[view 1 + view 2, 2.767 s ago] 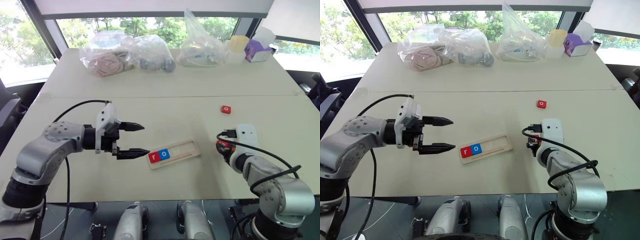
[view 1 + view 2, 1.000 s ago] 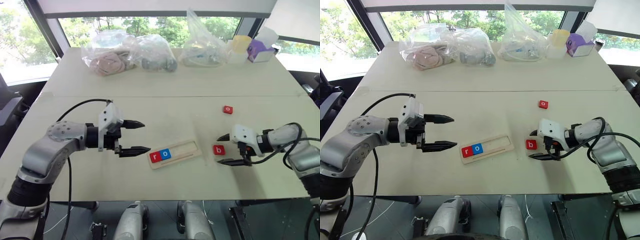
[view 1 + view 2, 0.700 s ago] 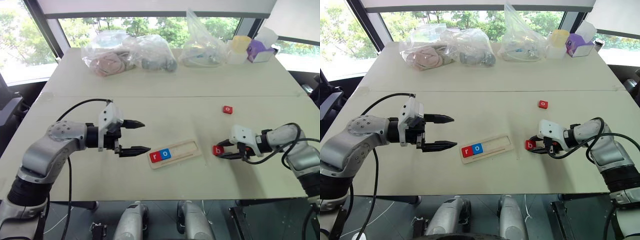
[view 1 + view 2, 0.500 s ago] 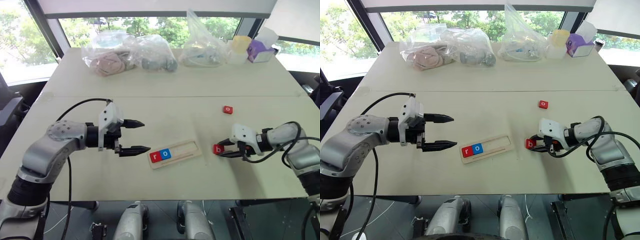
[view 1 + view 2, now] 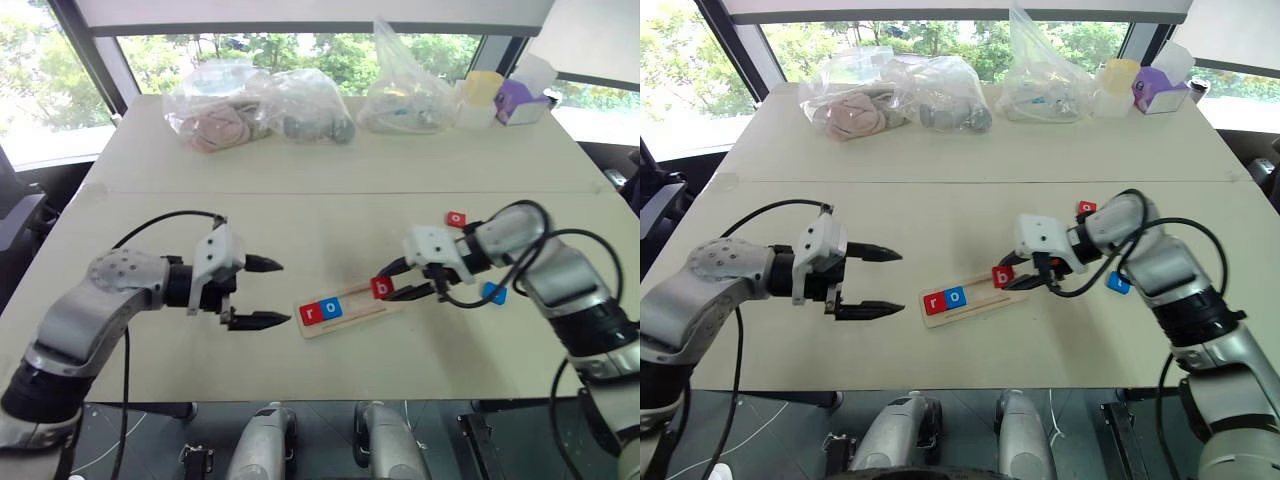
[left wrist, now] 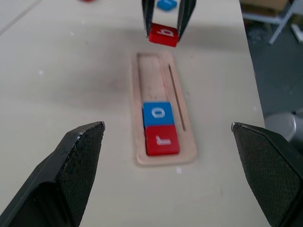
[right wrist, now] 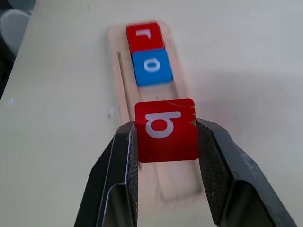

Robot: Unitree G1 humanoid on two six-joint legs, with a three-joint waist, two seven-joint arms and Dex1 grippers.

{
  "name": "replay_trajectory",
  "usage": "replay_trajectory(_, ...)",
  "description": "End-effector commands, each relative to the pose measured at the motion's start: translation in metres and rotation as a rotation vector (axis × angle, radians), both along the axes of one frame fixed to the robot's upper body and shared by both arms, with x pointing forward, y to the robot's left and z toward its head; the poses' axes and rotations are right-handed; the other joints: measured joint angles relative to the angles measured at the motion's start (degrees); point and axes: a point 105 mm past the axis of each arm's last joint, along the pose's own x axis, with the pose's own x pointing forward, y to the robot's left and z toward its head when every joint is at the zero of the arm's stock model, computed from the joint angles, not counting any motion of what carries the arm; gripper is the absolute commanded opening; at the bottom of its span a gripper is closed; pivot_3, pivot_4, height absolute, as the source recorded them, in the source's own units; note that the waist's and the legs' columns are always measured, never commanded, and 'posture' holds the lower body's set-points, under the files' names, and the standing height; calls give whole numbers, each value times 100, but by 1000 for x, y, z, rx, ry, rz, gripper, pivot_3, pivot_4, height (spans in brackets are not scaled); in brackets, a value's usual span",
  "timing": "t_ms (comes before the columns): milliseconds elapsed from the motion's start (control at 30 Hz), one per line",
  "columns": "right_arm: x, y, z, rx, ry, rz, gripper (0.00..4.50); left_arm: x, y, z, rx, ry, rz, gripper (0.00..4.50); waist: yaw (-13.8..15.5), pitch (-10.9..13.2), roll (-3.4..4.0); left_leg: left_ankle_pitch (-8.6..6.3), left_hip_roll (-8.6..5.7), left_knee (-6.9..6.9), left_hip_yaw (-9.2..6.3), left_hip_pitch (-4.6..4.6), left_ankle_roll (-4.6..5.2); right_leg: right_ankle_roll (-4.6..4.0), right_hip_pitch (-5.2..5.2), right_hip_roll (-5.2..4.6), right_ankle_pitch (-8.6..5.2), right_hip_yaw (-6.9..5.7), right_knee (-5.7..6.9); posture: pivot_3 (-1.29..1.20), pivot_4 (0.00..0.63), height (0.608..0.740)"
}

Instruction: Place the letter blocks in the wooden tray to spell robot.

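Observation:
The wooden tray lies at the table's middle with a red r block and a blue o block at its left end. My right gripper is shut on the red b block and holds it just above the tray's empty right part. A red o block lies farther back on the right. A blue block lies right of the tray, its letter unreadable. My left gripper hovers open and empty to the left of the tray.
Clear plastic bags of items, a yellow cup and a purple box line the far side of the table. The table's front edge runs close below the tray.
My right gripper closed on the b block, lifted it and carried it left to above the tray. The blue block came into sight where the arm had been. My left gripper drew slightly back.

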Motion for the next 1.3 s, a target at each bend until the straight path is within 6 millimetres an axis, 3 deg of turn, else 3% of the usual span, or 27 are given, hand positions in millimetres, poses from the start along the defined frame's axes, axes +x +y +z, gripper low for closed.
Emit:
replay_trajectory(33, 3, 10, 1, -14, -29, 48, 1154, -7, 7, 5, 52, -57, -12, 4500, -9, 0, 1, 0, 0, 0, 1, 1, 0, 0, 0, 0, 0, 0, 0, 0, 150, 740)
replay_trajectory(333, 4, 20, -17, -43, -23, 95, 1154, -9, 15, -11, 77, -54, 11, 4500, -48, 0, 2, 0, 0, 0, 1, 0, 0, 0, -2, 0, 0, 0, 3, 0, 150, 740)
replay_trajectory(667, 10, 30, -21, -27, -25, 91, 1154, -12, 24, -21, 64, -55, 35, 4500, -49, -1, 3, 1, 1, -1, 2, 2, -2, 0, -2, 2, 0, 0, 6, 0, 150, 740)
replay_trajectory(1233, 17, 36, -26, -31, -33, 92, 1154, -10, 18, -9, 52, -71, 32, 4500, -53, -1, 3, 1, 1, 0, 2, 2, -2, 1, -2, 2, 2, 0, 8, 0, 150, 740)
replay_trajectory(1267, 17, 35, -26, -33, -33, 90, 1954, -10, 17, -8, 51, -71, 32, 4500, -53, -1, 3, 1, 1, 0, 2, 2, -3, 4, -2, 2, 3, 0, 9, 0, 150, 740)
replay_trajectory(1300, 17, 35, -27, -36, -32, 90, 2199, -9, 16, -7, 50, -71, 32, 4500, -54, -1, 3, 1, 1, 0, 2, 2, -3, 6, -2, 3, 4, 0, 9, 0, 150, 740)
